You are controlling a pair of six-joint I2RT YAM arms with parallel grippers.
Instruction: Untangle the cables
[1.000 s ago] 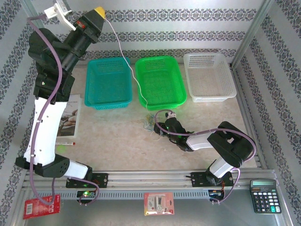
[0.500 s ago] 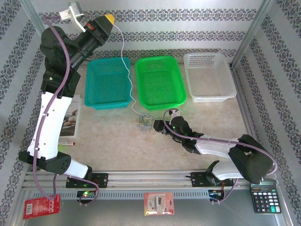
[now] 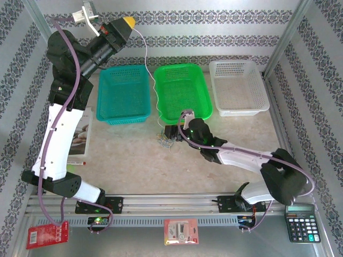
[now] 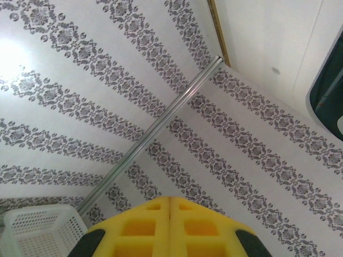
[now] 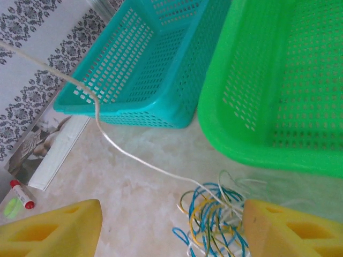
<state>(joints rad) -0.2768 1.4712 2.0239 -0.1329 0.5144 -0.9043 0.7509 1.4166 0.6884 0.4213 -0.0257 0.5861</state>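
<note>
My left gripper (image 3: 128,22) is raised high at the back left, its yellow fingers (image 4: 169,214) pressed together. It is shut on the end of a cream-white cable (image 3: 152,80). That cable hangs down past the baskets into the tangle of cables (image 3: 165,140) on the table. The tangle (image 5: 217,222) is a small heap of blue, yellow and white loops in front of the green basket. My right gripper (image 3: 171,138) is above the tangle. In the right wrist view this gripper (image 5: 171,206) is open; the loops show beside its right finger (image 5: 284,230), and the white cable (image 5: 126,152) leads away to the upper left.
Three baskets stand in a row at the back: teal (image 3: 123,116), green (image 3: 187,119) and white (image 3: 241,111). A booklet (image 3: 80,136) and a red-capped marker (image 5: 21,194) lie at the left. A calculator (image 3: 303,222) sits at the near right, beyond the rail.
My right gripper has opened wider and risen above the tangle near the green basket. The left arm swung slightly right, so the white cable now hangs over the green basket's edge.
</note>
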